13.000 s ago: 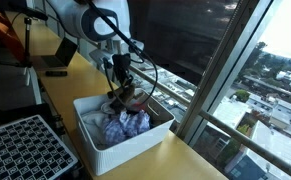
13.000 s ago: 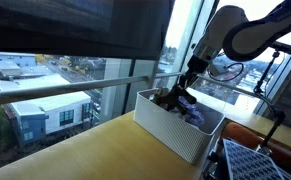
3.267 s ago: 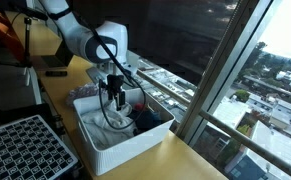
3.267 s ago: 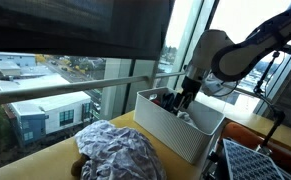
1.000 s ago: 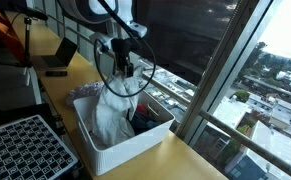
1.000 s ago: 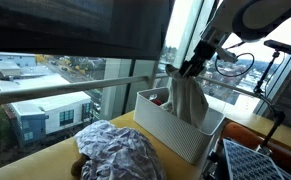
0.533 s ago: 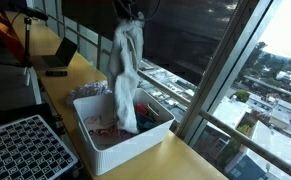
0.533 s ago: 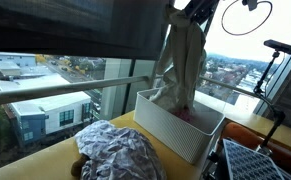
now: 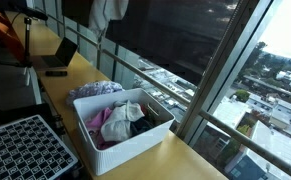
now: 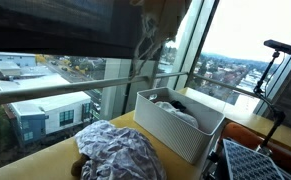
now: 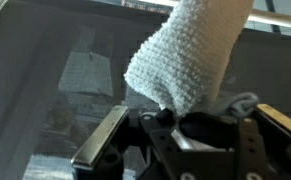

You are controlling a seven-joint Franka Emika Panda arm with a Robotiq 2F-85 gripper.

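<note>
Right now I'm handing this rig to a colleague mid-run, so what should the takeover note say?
Gripper: shut on the white towel, which hangs high above the white bin. The exterior views show only the towel at their top edge.
Bin: on the table, with pink, white and dark clothes inside.
Done: a patterned cloth lies heaped on the table outside the bin.
Left: the towel is in the air, not set down, and the clothes remain in the bin.

Towel point(image 9: 107, 12): in both exterior views only its lower end shows, cut off by the top edge, and the arm above is out of frame. In the wrist view the towel runs off the upper edge. Gripper point(image 11: 175, 118): base cut off by the bottom edge. Bin point(image 10: 175, 128): near wall hides most of the contents.
</note>
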